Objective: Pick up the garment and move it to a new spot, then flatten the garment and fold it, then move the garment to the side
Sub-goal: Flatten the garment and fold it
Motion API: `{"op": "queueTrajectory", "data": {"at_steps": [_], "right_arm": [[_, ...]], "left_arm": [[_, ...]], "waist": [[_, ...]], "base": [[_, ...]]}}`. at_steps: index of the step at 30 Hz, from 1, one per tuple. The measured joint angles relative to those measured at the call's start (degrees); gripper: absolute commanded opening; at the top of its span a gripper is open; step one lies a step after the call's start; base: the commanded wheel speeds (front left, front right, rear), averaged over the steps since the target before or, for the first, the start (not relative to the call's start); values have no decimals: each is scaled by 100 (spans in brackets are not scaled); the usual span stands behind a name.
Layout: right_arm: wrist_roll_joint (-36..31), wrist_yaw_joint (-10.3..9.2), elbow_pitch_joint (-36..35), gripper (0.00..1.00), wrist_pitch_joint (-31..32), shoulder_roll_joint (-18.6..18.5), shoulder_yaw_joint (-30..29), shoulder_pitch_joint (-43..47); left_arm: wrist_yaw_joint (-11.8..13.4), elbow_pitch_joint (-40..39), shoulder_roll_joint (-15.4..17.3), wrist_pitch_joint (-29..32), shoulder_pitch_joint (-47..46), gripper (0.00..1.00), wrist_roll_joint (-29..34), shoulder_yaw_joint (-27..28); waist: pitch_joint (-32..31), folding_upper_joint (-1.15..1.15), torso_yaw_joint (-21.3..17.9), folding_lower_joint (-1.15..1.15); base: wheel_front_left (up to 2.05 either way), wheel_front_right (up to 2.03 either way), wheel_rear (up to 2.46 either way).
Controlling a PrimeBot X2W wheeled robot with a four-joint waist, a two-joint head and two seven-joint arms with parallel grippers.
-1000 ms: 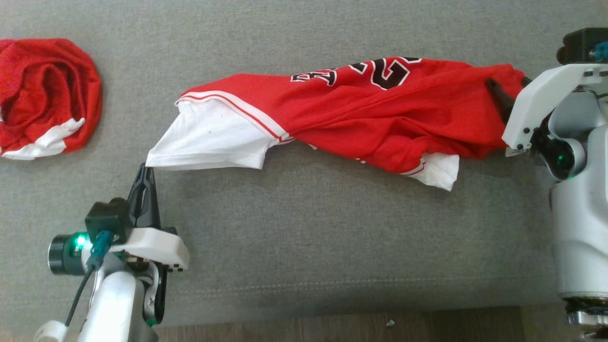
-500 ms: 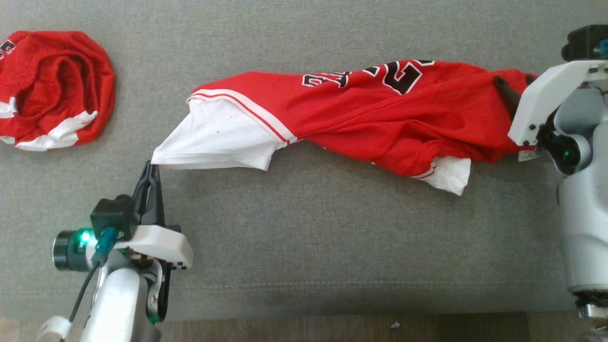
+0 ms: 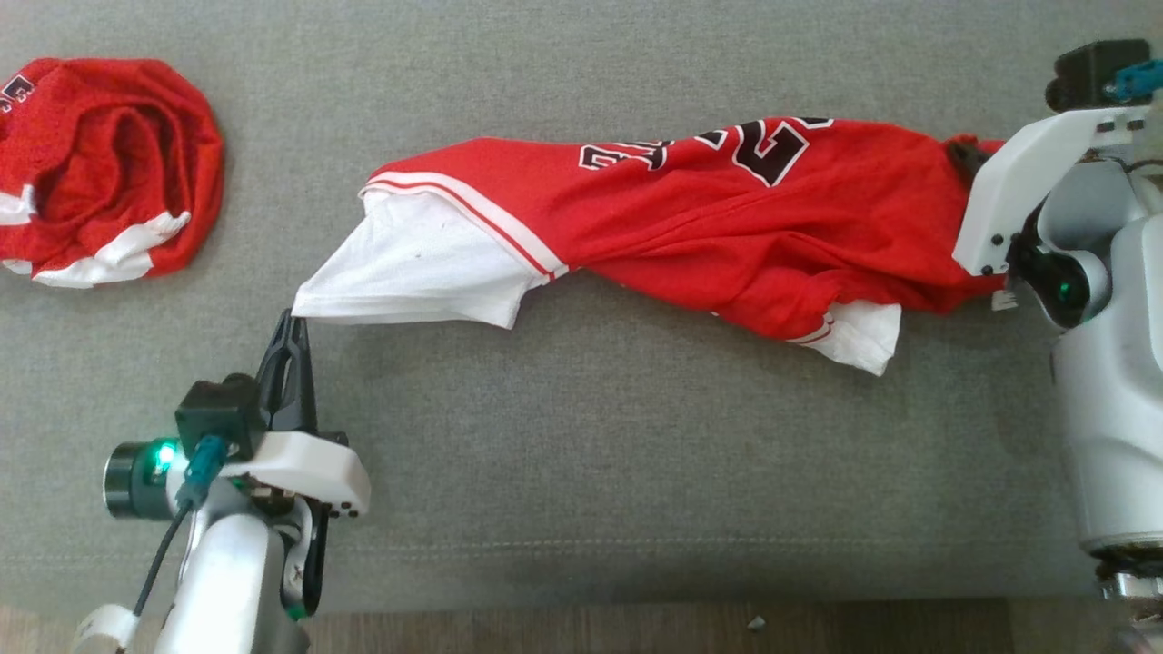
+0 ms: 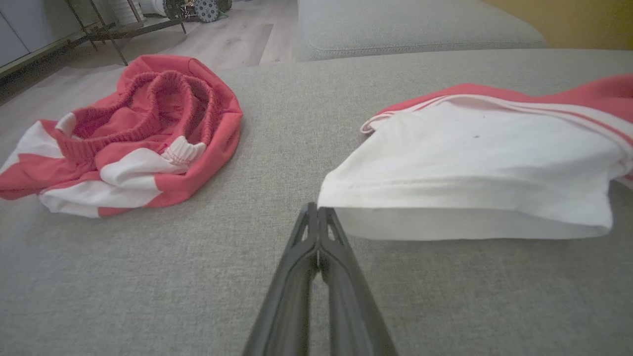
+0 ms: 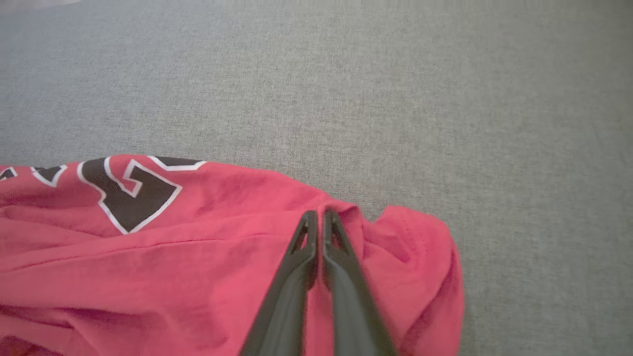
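One jersey [image 3: 709, 218] (left pincer [image 3: 292, 320], right pincer [image 5: 316, 215] pinching), one bundle [image 3: 100, 163]

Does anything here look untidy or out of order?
Yes. The jersey, pinched by the left gripper at its white sleeve and by the right gripper at its red end, is twisted and bunched in the middle, not flat. A second red garment lies crumpled at the far left.
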Motion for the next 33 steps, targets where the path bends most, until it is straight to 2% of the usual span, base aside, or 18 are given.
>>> {"op": "queueTrajectory", "data": {"at_steps": [4,9,14,18,23,26,28,31,33], "right_arm": [[108,0,-78,0,-297,-93,103,-79],[151,0,-223,0,-633,-131,151,-232],[222,0,-456,0,-1203,-174,107,-453],[279,0,-481,0,-1646,-283,-73,-985],[313,0,-137,0,-2295,-299,-201,-2295],[301,0,268,0,-2865,-300,-232,-3082],[249,0,578,0,-3281,-301,-281,-3493],[60,0,1017,0,-3913,-304,-375,-3935],[-31,0,1209,0,-4268,-338,-345,-4201]], "left_arm": [[-3,-155,3,0,-1,0,-1,8],[-130,-396,12,0,-62,0,-2,13],[-446,-586,69,0,-734,0,-112,26],[-793,-444,234,-3,-1989,0,-119,-25],[-983,430,392,59,-4530,0,-176,-125],[-967,1106,428,51,-5984,0,-79,-145],[-851,1505,449,-1,-6715,0,90,-158],[-657,1858,504,-42,-7422,0,387,-246],[-517,1669,564,-43,-7720,0,555,-338]], "waist": [[-75,0,-37,0],[-217,0,-85,0],[-395,0,-150,0],[-377,0,-191,0],[-110,0,-264,0],[101,0,-331,0],[238,0,-375,0],[410,0,-427,0],[535,0,-432,0]], "base": [[0,0,0],[0,0,0],[0,0,0],[0,0,0],[0,0,0],[0,0,0],[0,0,0],[0,0,0],[0,0,0]]}}
